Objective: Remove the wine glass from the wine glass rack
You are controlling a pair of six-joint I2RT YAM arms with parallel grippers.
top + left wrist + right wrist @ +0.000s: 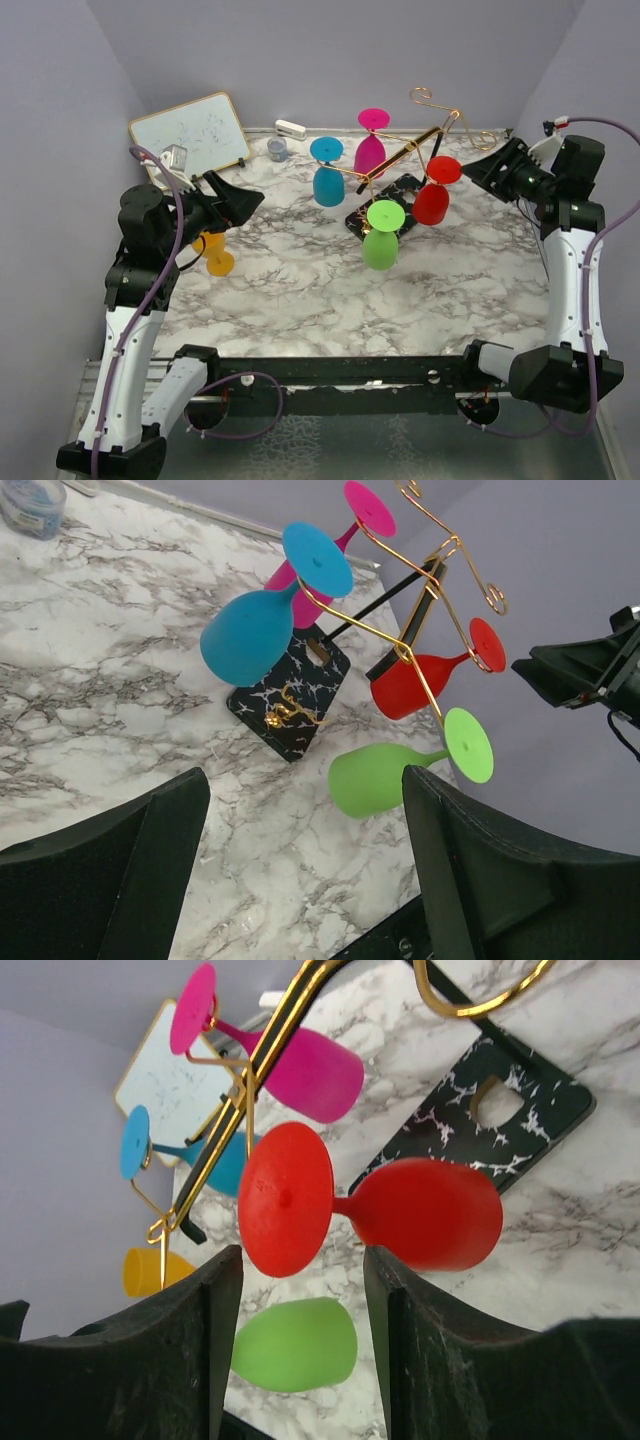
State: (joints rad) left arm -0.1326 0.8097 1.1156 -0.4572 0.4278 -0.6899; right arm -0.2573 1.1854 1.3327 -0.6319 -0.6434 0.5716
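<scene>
The wine glass rack (401, 155) of gold wire stands on its black patterned base (392, 196) at the back middle of the table. Wine glasses hang from it bowl down: blue (328, 183), magenta (370, 152), red (432, 202) and green (380, 248). An orange glass (214, 252) is on the table at the left, off the rack. My left gripper (242, 198) is open and empty, left of the rack. My right gripper (478, 166) is open and empty, just right of the red glass (428, 1212), whose foot (285, 1200) faces its fingers.
A whiteboard (190, 130) leans at the back left, with a small grey object (175, 157) beside it. A small jar (277, 150) and a white object (290, 128) sit by the back wall. Purple walls close in on three sides.
</scene>
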